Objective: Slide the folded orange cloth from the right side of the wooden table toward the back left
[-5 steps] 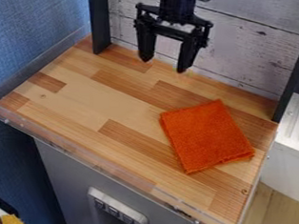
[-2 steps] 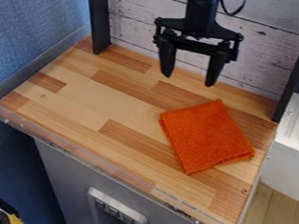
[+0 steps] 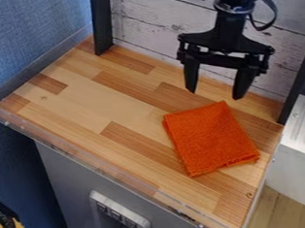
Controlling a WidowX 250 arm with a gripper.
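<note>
The black gripper (image 3: pixel 215 94) hangs from the top edge over the back right part of the wooden surface, open, with nothing between its two fingers. An orange cloth (image 3: pixel 211 139), folded into a rough rectangle, lies flat on the right half of the wooden surface (image 3: pixel 91 100). The gripper is above and just behind the cloth's back edge, apart from it.
Behind the surface stands a whitewashed plank wall (image 3: pixel 150 26), between a black post (image 3: pixel 100 20) at the left and another (image 3: pixel 304 71) at the right. A low clear rim (image 3: pixel 100 171) runs along the front edge. A white ribbed unit (image 3: pixel 300 130) stands at the right.
The gripper has moved right and toward the front, from the back middle to behind the cloth. It has stayed open, and the cloth lies where it was.
</note>
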